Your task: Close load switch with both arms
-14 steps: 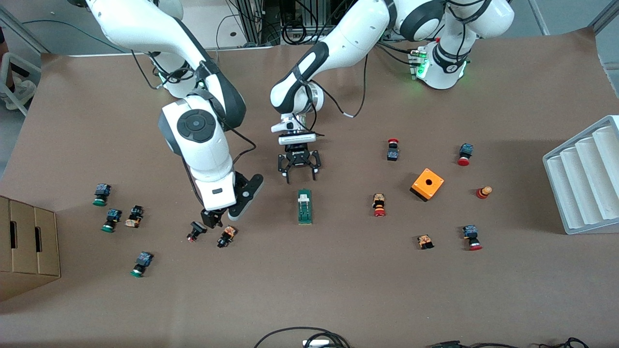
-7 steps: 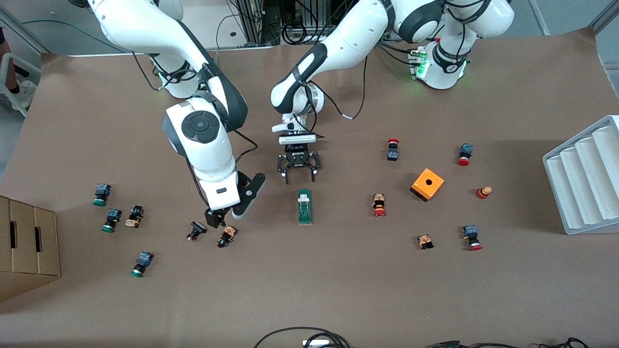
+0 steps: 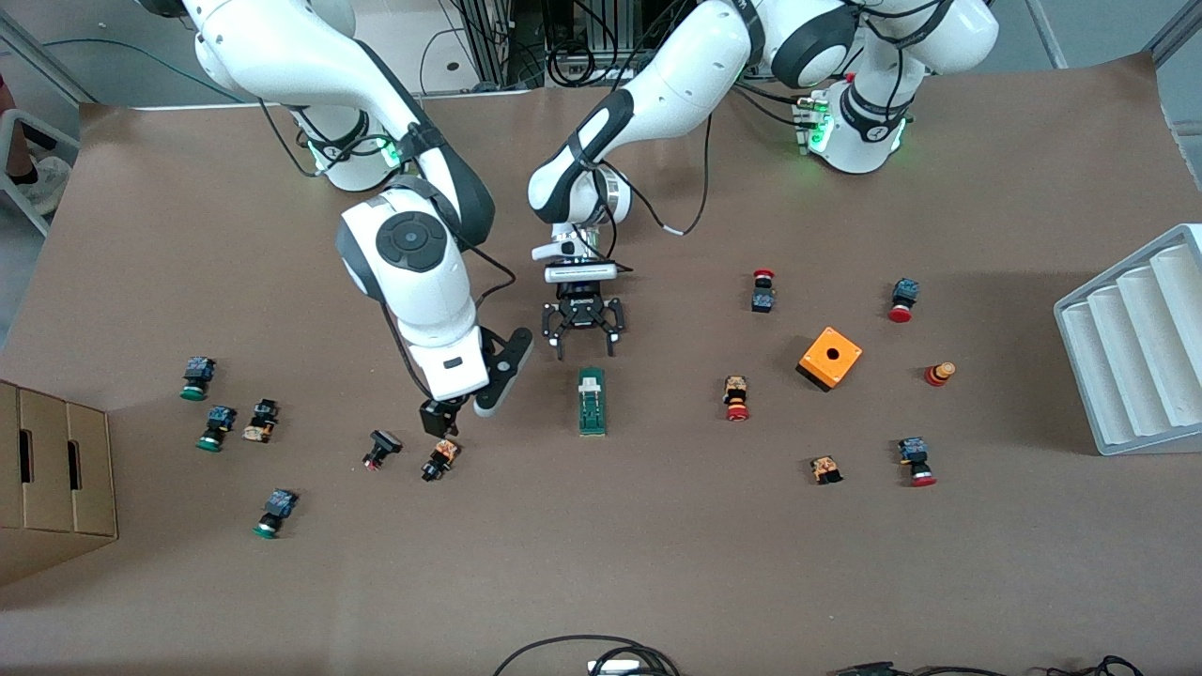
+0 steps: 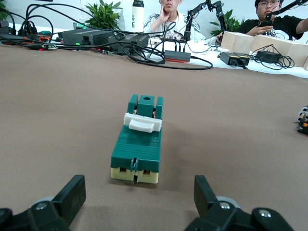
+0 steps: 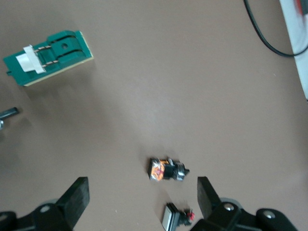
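Two hands are at work. Left hand [image 3: 584, 344], centre of the front view, is low over the counter with fingers spread wide just behind the load switch [image 3: 592, 401], which lies flat on the counter [image 3: 657, 545] at mid-frame, untouched. Right hand [image 3: 439, 419], left of centre, is also spread and empty, over two small push buttons [image 3: 439, 460].

Recommended: move the left hand squarely forward to steady the green body before the right hand presses the white lever tab [image 4: 142, 122].

Not determinable: the lever's present position; the right fingertips are largely masked by the wrist.
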Tool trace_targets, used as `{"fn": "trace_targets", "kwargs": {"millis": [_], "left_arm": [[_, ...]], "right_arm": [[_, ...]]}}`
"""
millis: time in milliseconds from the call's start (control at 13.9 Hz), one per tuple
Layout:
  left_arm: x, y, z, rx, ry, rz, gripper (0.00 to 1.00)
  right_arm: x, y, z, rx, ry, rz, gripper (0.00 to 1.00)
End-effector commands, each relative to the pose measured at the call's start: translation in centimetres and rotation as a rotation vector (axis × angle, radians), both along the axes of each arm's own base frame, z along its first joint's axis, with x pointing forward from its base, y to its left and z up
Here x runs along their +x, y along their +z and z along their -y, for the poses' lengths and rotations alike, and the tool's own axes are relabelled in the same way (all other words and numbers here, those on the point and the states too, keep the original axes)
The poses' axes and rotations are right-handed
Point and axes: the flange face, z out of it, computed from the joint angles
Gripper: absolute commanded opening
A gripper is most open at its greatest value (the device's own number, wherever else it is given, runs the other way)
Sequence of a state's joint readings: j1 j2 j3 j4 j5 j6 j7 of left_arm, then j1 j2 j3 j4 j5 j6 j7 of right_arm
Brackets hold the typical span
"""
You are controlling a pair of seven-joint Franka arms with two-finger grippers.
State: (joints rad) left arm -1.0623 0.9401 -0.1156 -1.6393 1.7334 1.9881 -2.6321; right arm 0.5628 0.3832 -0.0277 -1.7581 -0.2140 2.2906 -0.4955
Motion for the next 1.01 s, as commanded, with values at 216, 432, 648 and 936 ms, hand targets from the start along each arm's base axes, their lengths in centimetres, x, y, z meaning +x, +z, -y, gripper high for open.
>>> {"fn": "trace_targets", "kwargs": {"millis": [216, 432, 648, 936], "left_arm": [[0.2, -0.3, 0.4, -0.012, -0.005, 0.035, 0.99], [0.2, -0.4, 0.3, -0.009, -0.005, 0.033, 0.99], [0.1, -0.9, 0.1, 0.000, -0.003, 0.036, 0.99], [0.1, -1.0, 0.0, 0.004, -0.002, 0.039, 0.99]], "right_arm": [[-1.4, -3.2, -3.8, 0.009, 0.066, 0.023, 1.00], [-2.2, -4.6, -5.3, 0.011, 0.083, 0.018, 1.00], [-3.1, -6.2, -6.6, 0.006, 0.085, 0.002, 1.00], [-3.8, -7.6, -7.7, 0.003, 0.074, -0.010, 1.00]]}}
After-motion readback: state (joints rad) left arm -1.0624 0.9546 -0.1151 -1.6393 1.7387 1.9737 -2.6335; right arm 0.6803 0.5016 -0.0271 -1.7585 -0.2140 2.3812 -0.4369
